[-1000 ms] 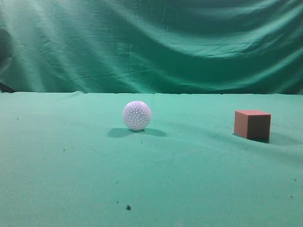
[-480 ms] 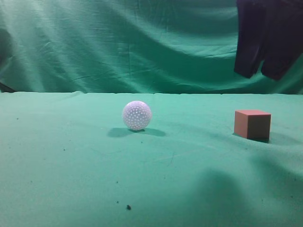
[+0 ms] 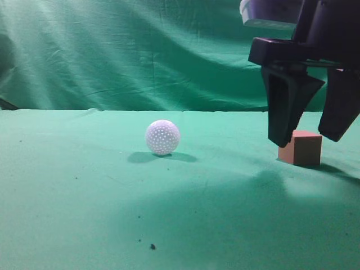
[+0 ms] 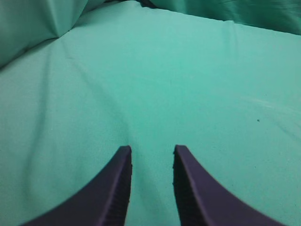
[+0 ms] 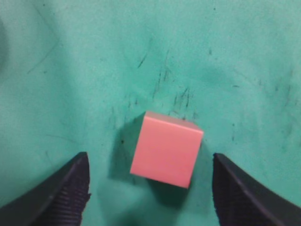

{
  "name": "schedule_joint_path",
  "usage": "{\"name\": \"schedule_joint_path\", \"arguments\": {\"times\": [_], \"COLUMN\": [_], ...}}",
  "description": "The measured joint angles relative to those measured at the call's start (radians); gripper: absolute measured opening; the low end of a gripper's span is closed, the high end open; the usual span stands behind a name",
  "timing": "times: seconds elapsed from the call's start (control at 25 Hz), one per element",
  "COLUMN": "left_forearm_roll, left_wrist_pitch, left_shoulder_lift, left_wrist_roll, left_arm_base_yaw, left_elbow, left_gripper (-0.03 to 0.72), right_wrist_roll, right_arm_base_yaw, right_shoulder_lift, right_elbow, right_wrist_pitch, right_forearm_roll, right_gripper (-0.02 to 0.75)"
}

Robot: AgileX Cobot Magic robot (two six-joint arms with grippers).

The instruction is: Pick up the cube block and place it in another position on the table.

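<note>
The cube block (image 3: pixel 305 148) is a small salmon-pink cube with plain, unmarked faces and crisp edges. It rests flat on the green cloth of the desk (image 3: pixel 84 191), at the right side of the exterior frame, a little below mid-height. From that side view one shaded face and a lighter top show, and its left part is hidden behind a dark finger. In the right wrist view the cube block (image 5: pixel 166 149) sits just below the centre of the frame, turned slightly so its edges run at a small slant to the frame's sides, with a dark shadow along its left and lower edges.
</note>
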State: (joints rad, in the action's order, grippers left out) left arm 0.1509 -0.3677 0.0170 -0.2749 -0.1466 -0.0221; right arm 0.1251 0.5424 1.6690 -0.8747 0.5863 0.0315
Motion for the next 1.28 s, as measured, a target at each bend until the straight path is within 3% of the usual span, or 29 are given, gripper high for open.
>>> {"name": "schedule_joint_path", "arguments": {"times": [0.04, 0.2, 0.24, 0.48, 0.6, 0.88, 1.28], "left_forearm_roll": [0.0, 0.0, 0.0, 0.0, 0.0, 0.0, 0.0], "left_wrist_pitch": [0.0, 0.0, 0.0, 0.0, 0.0, 0.0, 0.0], "left_shoulder_lift": [0.0, 0.0, 0.0, 0.0, 0.0, 0.0, 0.0], "left_wrist_roll": [0.0, 0.0, 0.0, 0.0, 0.0, 0.0, 0.0], "left_arm_base_yaw": [0.0, 0.0, 0.0, 0.0, 0.0, 0.0, 0.0], "left_elbow": [0.0, 0.0, 0.0, 0.0, 0.0, 0.0, 0.0], "left_gripper": [0.235, 0.235, 0.235, 0.235, 0.235, 0.235, 0.235], "right_wrist_roll": [0.015, 0.063, 0.07, 0.178, 0.229, 0.209, 0.151], "right_arm_base_yaw": [0.0, 0.0, 0.0, 0.0, -0.039, -0.191, -0.203], "right_shoulder_lift": [0.009, 0.02, 0.02, 0.02, 0.02, 0.085, 0.233], "right_elbow": [0.0, -0.002, -0.01, -0.168, -0.274, -0.338, -0.338], "right_wrist_pitch": [-0.002, -0.002, 0.012, 0.177, 0.223, 0.162, 0.125], "right_forearm_roll": [0.0, 0.018, 0.031, 0.212, 0.268, 0.176, 0.121], "right_gripper": [0.463, 0.236, 0.214, 0.227, 0.227, 0.227, 0.227]}}
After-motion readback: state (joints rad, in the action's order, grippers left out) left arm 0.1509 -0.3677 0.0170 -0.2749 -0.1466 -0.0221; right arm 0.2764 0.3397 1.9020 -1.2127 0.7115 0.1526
